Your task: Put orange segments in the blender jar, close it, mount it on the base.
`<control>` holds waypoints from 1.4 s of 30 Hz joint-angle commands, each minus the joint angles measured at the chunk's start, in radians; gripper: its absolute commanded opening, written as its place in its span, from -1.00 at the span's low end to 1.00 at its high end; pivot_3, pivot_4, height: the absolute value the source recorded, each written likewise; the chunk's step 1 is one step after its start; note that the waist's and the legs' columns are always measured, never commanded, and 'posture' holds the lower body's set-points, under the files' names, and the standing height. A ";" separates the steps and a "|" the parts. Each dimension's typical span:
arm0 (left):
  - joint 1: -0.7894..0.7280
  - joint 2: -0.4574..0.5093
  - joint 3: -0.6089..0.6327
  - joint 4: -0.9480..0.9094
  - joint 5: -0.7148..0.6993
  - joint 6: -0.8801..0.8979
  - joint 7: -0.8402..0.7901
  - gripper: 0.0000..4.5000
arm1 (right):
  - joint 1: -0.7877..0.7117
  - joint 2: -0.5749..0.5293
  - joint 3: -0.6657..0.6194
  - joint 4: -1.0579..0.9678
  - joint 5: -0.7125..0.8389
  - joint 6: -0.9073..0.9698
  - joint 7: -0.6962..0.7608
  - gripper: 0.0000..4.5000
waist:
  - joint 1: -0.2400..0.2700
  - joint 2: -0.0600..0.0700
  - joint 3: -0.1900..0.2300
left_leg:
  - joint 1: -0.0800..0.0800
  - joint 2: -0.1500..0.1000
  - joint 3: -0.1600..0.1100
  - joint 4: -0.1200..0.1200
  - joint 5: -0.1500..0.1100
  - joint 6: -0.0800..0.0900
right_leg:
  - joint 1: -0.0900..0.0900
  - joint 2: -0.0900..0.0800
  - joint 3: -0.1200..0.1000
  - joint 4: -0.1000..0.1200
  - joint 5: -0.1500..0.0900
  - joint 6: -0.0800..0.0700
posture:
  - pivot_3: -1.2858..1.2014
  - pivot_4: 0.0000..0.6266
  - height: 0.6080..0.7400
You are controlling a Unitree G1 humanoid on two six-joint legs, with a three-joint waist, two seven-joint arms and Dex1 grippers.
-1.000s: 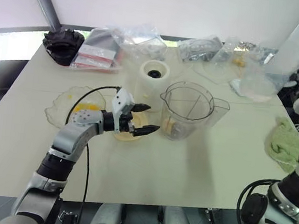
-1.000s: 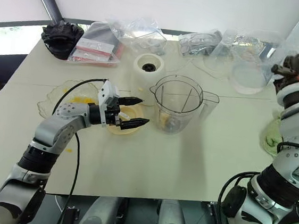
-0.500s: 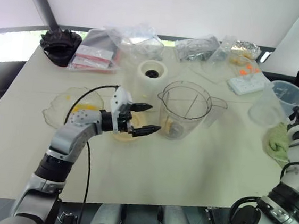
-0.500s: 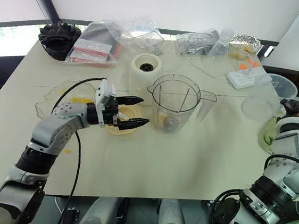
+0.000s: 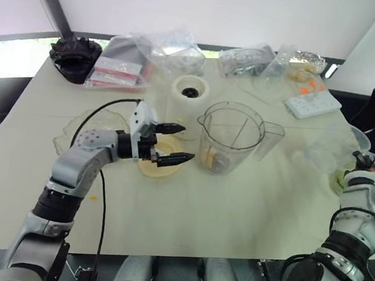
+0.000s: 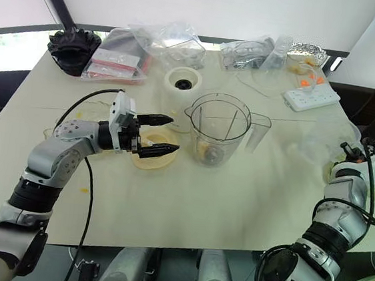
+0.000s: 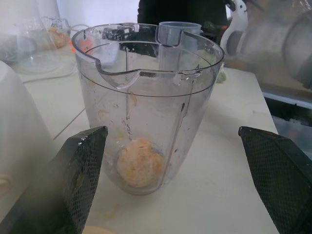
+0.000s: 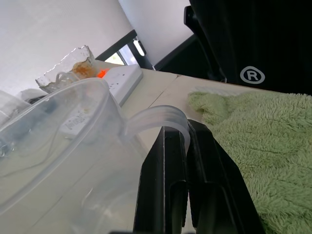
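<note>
The blender jar [image 5: 231,140] stands upright and lidless at mid-table, with orange segments [image 7: 141,168] lying at its bottom. Behind it, to its left, sits the cream-white base [image 5: 193,91]. My left gripper [image 5: 186,142] hovers open just left of the jar, pointing at it, above a flat cream-yellow lid [image 5: 160,166]; nothing is between its fingers. At the table's right edge my right gripper [image 8: 184,127] is shut on the handle of a clear cup [image 8: 58,126]. That cup shows faintly in the head view [image 6: 326,150].
A wavy clear dish [image 5: 67,138] lies behind my left forearm. Clear bags [image 5: 163,51], a black ribbed part [image 5: 76,53] and a white power strip [image 6: 311,96] line the far side. A green cloth [image 8: 253,126] lies by the right gripper.
My right arm has come down and to the right with the clear cup, from high at the far right to the table's right edge. The left gripper has stayed open beside the jar.
</note>
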 commanded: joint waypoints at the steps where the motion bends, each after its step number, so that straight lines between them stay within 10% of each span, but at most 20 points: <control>1: -0.014 0.007 0.016 -0.030 -0.012 -0.002 -0.001 1.00 | -0.034 -0.032 0.019 0.019 0.002 -0.087 0.004 -0.98 | 0.001 0.000 0.000 | 0.000 0.000 0.000 0.000 0.000 0.000 | 0.000 0.000 0.000 0.000 0.000 0.000 | 0.03 -0.52 1.00; 25: -0.004 -0.013 -0.009 -0.014 0.029 -0.028 0.033 1.00 | 0.033 -0.008 0.117 0.165 0.021 -0.254 0.026 -0.98 | 0.001 0.000 0.000 | 0.000 0.000 0.000 0.000 0.000 0.000 | 0.000 0.000 0.000 0.000 0.000 0.000 | 0.03 -0.52 1.00; 35: -0.014 -0.025 -0.013 -0.002 0.043 -0.035 0.031 1.00 | 0.086 0.000 0.154 0.133 0.014 -0.239 0.021 0.97 | -0.001 0.000 0.000 | 0.002 0.000 0.000 0.000 0.000 0.000 | 0.001 0.000 0.001 0.000 0.000 0.000 | 0.03 -0.52 1.00; 42: -0.017 -0.033 -0.016 0.005 0.051 -0.040 0.031 1.00 | 0.208 0.016 0.176 0.004 0.015 -0.180 0.004 0.97 | 0.002 0.000 0.000 | 0.002 0.000 0.000 0.000 0.000 0.000 | 0.001 0.000 0.001 0.000 0.000 0.000 | 0.03 -0.52 1.00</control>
